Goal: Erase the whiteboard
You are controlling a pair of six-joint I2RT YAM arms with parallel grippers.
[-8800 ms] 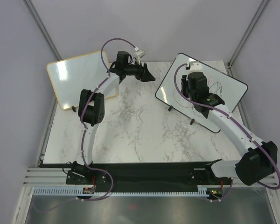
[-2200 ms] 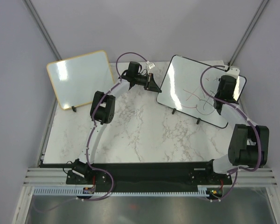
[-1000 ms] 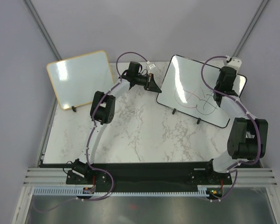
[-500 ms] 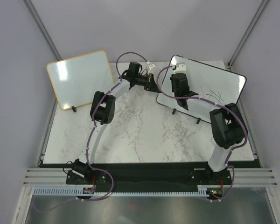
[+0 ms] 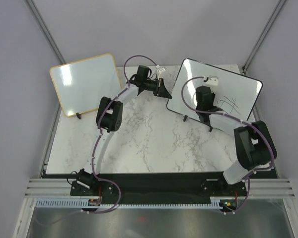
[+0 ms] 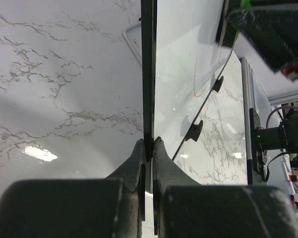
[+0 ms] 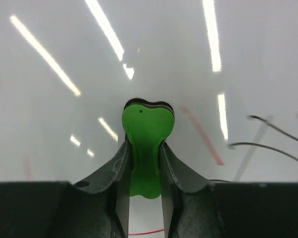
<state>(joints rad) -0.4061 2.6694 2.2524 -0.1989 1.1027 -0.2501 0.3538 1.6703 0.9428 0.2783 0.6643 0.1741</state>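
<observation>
While I watch from the top view, the whiteboard (image 5: 188, 82) stands tilted on its small black feet at the far right of the desk (image 5: 139, 139), its left edge turned toward the left arm. My left pincer (image 5: 162, 89) is clamped on that edge. From the left wrist, the 2 fingers (image 6: 136, 158) are pinched nearly together with the thin black frame running straight up from between them (image 6: 149, 146), and the glossy face (image 6: 188, 59) falls away to the right. A curved red line (image 6: 196, 82) shows on it there.

My right pincer (image 5: 203, 96) sits over the middle of the board, just left of a patch of crossed black strokes (image 5: 227, 102). In the right wrist view it grips a green pad (image 7: 145, 129), narrow, with both fingers tight against the pad's sides (image 7: 145, 146). The pad's rounded tip meets its own dark reflection on the white surface (image 7: 64, 49), so it looks pressed to the board. A faint red smear (image 7: 203, 136) and thin black strokes (image 7: 268, 134) lie to its right.

A tan-framed board (image 5: 87, 82) rests at the far left corner, right beside the left arm.
</observation>
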